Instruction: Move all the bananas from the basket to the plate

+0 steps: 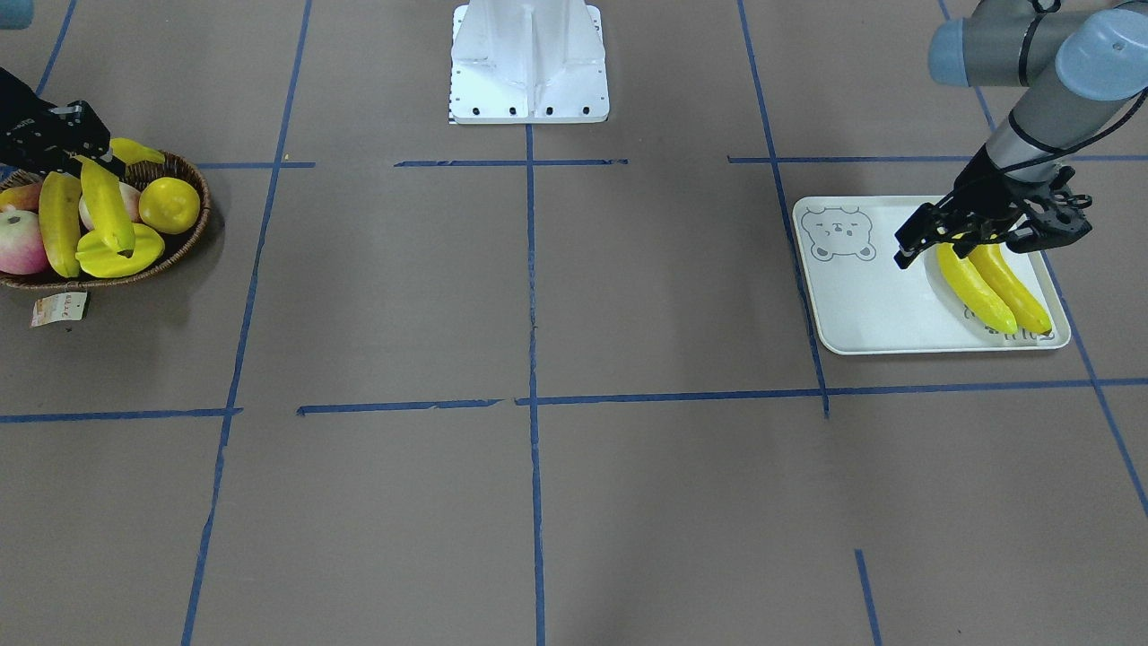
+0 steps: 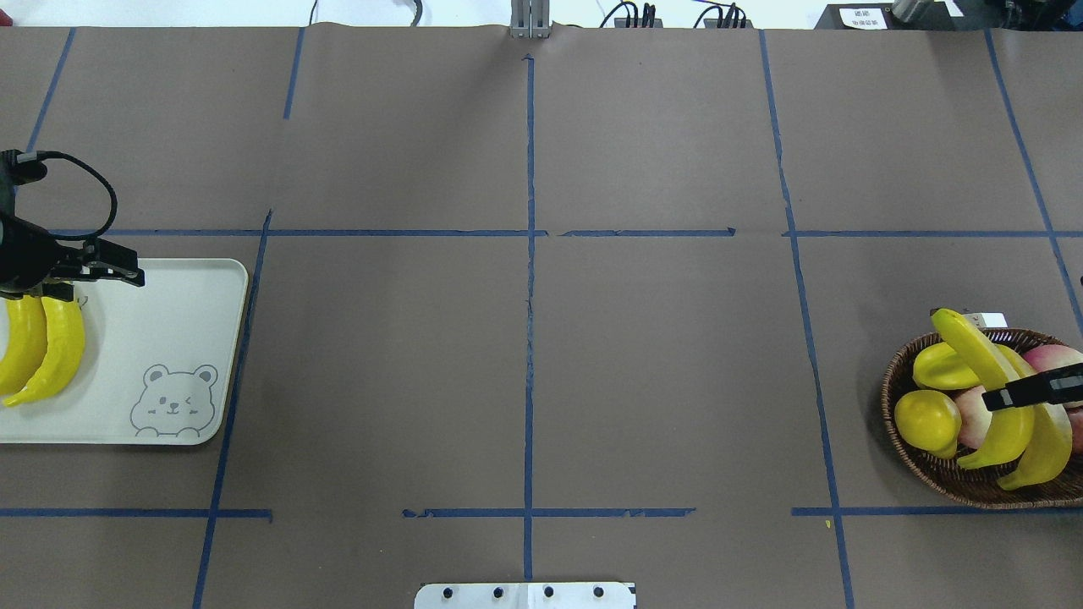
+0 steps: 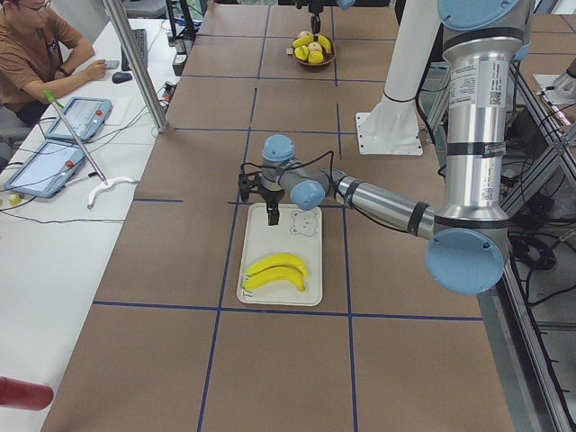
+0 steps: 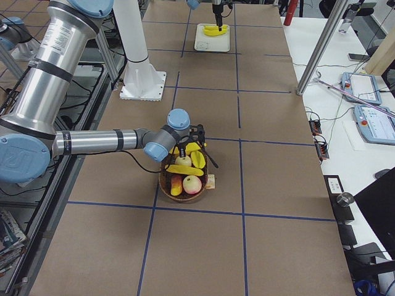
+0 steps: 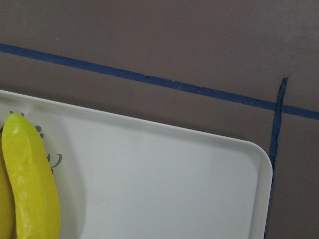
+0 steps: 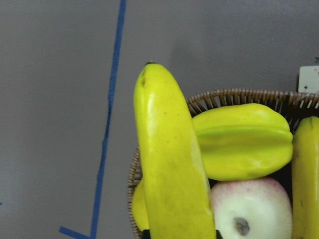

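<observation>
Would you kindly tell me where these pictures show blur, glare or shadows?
Right wrist view: the close banana looks slightly soft, with a mild sheen. Left wrist view: a faint shadow lies on the plate beside the laid banana. Front-facing view: the white base is very bright; the basket casts a soft shadow.

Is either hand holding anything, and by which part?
The right hand grips one banana roughly mid-length, at the basket. The left hand is open, empty.

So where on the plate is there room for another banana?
The plate is bare in the middle, between the two bananas and the rim by the bear face. The jaws of the left gripper hang open over the bananas' end. The basket is packed with fruit.
</observation>
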Controlling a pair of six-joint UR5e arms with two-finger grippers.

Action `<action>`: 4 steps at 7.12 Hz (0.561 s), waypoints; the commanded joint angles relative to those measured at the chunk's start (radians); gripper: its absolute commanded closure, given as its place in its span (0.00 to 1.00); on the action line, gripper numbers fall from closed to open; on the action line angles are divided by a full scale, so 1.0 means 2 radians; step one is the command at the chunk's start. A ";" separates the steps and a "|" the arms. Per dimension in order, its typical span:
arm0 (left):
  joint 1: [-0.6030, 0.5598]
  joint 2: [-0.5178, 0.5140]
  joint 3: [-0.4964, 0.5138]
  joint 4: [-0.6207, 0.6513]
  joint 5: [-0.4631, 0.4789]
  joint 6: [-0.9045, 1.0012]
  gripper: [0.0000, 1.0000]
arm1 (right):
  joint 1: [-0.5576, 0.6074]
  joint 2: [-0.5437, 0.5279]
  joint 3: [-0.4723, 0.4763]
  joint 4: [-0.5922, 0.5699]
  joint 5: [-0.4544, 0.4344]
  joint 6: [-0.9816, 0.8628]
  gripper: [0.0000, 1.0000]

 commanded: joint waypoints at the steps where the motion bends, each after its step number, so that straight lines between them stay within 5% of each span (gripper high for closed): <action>1: 0.005 -0.024 0.000 0.000 -0.001 0.000 0.00 | 0.030 0.051 0.002 -0.002 0.047 0.006 0.99; 4: 0.071 -0.148 0.004 -0.007 -0.002 -0.056 0.00 | -0.014 0.203 -0.024 -0.004 0.033 0.132 0.99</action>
